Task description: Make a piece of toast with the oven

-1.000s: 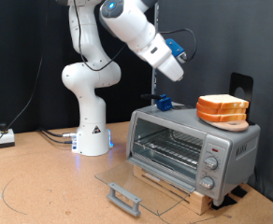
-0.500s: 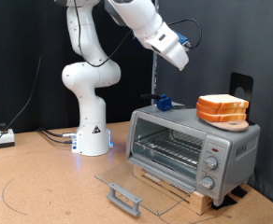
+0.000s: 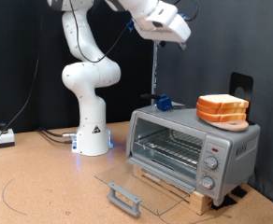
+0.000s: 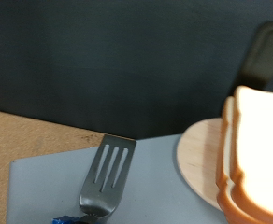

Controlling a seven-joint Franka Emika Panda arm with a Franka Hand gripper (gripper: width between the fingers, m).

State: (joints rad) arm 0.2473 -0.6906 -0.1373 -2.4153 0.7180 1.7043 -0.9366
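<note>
The oven stands on a wooden board at the exterior view's right, with its glass door folded down flat and its wire rack bare. A thick stack of bread slices sits on a round wooden plate on the oven's top, and shows in the wrist view. No single slice shows apart from the stack. My gripper is high above the oven's left end, near the exterior view's top, holding nothing I can see. Its fingers do not show in the wrist view.
A metal spatula with a blue handle lies on the oven top, its slotted head beside the plate. A black object stands behind the bread. The robot base is at the exterior view's left, with cables on the table.
My arm has swung upward, lifting the gripper from already well above the oven's top toward the exterior view's top edge. The oven, bread and spatula have not moved.
</note>
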